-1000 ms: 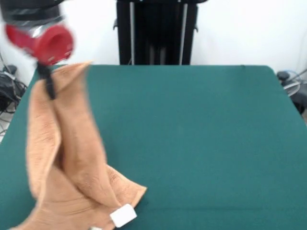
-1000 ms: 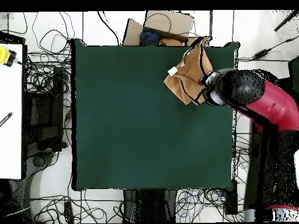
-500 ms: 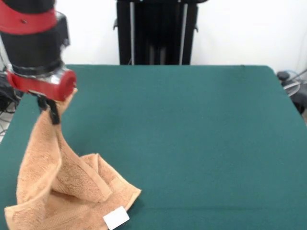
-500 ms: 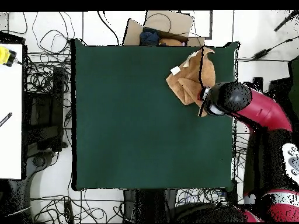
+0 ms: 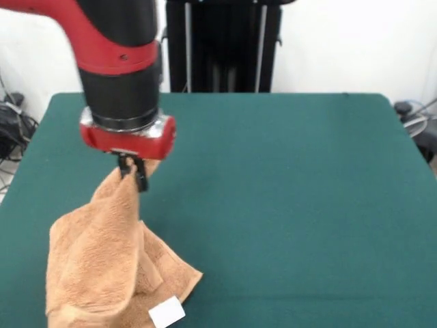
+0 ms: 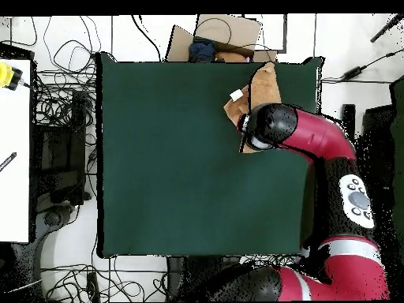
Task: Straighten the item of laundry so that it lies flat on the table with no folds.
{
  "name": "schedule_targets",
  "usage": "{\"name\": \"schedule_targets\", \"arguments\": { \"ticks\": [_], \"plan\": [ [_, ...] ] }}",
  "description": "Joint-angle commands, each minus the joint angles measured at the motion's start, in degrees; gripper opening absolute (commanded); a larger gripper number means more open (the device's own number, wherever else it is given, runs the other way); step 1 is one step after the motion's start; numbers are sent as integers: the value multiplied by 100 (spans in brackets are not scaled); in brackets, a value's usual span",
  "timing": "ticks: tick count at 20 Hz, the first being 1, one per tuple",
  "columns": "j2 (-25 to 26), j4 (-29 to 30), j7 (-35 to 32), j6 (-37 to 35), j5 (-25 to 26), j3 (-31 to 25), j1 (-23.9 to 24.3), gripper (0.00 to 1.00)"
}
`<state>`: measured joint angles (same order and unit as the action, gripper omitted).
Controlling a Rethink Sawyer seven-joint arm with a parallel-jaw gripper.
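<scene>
Over table, pincer pinching towel upright.

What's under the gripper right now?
The gripper pinches a raised peak of the towel, which drapes down onto the green table. Table beneath the towel is hidden.

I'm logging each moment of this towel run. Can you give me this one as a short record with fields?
towel: bunched and folded, one part lifted, the rest resting on the table
towel location: near one corner of the table
white tag: at the towel's lower edge, lying on the table
gripper: shut on the towel's raised part
arm: reaches over the towel in the overhead view
task state: not flat, folds remain
</scene>
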<state>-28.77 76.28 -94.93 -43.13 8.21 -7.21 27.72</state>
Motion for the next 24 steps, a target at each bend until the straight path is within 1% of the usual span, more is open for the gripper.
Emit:
{"name": "schedule_targets", "arguments": {
  "ticks": [1, 3, 4, 5, 11, 14, 16, 18, 21, 24],
  "plan": [
    [-573, 1421, -1010, -251, -137, 166, -246, 0],
    [-1094, 2222, -1419, 201, -248, 388, -315, 0],
    [-1250, 2475, -1487, 400, -276, 427, -315, 0],
    [-1332, 2633, -1527, 437, -359, 446, -308, 0],
    [-1281, 2821, -1563, 519, -618, 397, -402, 0],
    [-1398, 2925, -1764, 441, -781, 472, -638, 0],
    [-1536, 3065, -1910, 358, -1007, 482, -809, 0],
    [-1557, 3226, -2054, 467, -1258, 452, -970, 0],
    [-1453, 3315, -2236, 676, -1507, 463, -1236, 0],
    [-1480, 3513, -2471, 883, -1767, 527, -1532, 0]
  ]
}}
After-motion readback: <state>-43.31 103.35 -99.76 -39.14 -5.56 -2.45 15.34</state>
